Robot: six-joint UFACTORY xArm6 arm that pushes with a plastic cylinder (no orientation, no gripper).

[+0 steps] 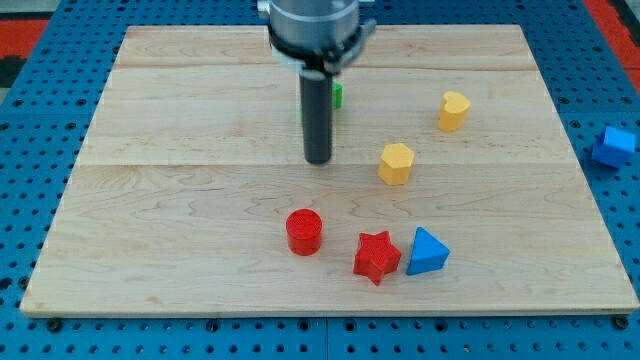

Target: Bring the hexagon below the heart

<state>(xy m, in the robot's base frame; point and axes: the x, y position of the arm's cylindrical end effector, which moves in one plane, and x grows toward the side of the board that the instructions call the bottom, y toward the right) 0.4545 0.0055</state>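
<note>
A yellow hexagon block (396,163) lies right of the board's middle. A yellow heart block (453,110) lies up and to the right of it, near the view's upper right. My tip (318,159) moves low over the board to the left of the hexagon, with a clear gap between them. The rod stands upright below the arm's grey end.
A red cylinder (304,232), a red star (376,257) and a blue triangle (427,252) lie in a row near the view's bottom. A green block (337,96) shows partly behind the rod. A blue block (614,146) lies off the wooden board (180,200) at the right.
</note>
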